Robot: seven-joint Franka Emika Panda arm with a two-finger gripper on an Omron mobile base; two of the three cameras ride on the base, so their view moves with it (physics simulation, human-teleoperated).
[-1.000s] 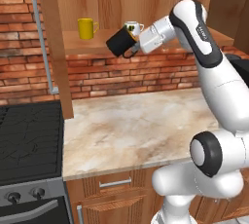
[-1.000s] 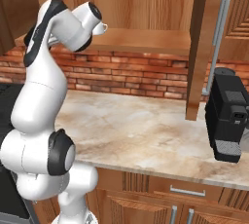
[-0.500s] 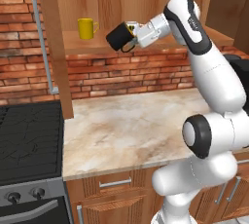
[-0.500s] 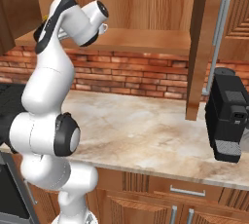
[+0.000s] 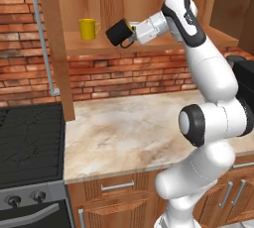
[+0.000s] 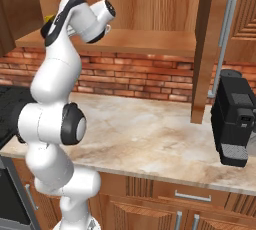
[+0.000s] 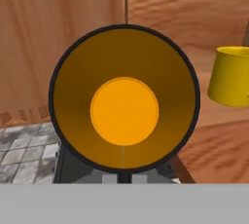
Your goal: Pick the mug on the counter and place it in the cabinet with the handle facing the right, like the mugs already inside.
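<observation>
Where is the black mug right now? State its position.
In the left base view the black mug is held in the gripper, tipped on its side in the air at the cabinet opening, just right of the yellow mug on the shelf.

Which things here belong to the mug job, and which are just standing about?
Part of the job:
black mug, held by the gripper
cabinet
yellow mug on its shelf
counter

Just about:
stove
coffee machine
brick wall
</observation>
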